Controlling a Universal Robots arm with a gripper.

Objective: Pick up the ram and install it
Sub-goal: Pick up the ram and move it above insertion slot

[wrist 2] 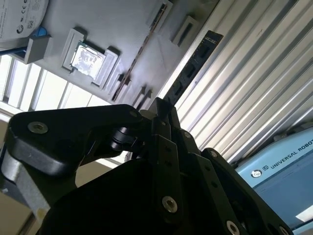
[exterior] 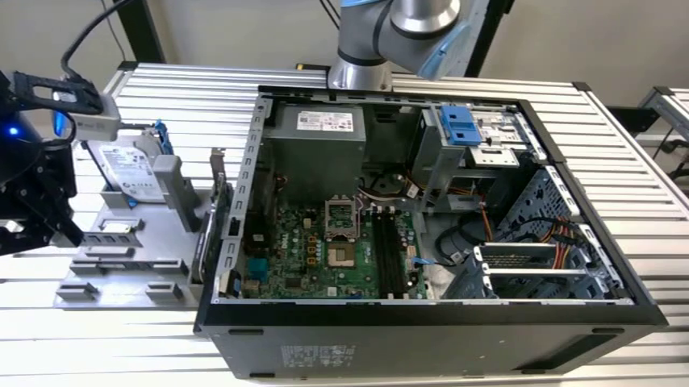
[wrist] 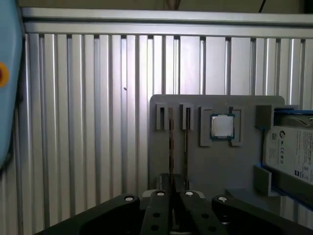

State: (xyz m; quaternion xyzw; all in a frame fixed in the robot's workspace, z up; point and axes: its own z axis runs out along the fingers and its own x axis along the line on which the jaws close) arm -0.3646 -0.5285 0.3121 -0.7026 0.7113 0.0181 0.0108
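Ribbed aluminium table (exterior: pixel 646 161), 1 unit. Lying on it: 1 grey parts holder (exterior: pixel 119 262); 1 open computer case (exterior: pixel 431 343), just beside.

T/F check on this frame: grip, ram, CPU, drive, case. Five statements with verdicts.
1. The ram sits between the fingers of the gripper. True.
2. The gripper hangs over the motherboard. False: in the exterior view it is at the left edge, by the gray holder, apart from the computer case.
3. The processor chip is mounted inside the case. False: it lies in a recess of the gray holder.
4. The hard drive rests on the gray holder. True.
5. The computer case is open, with its motherboard in view. True.
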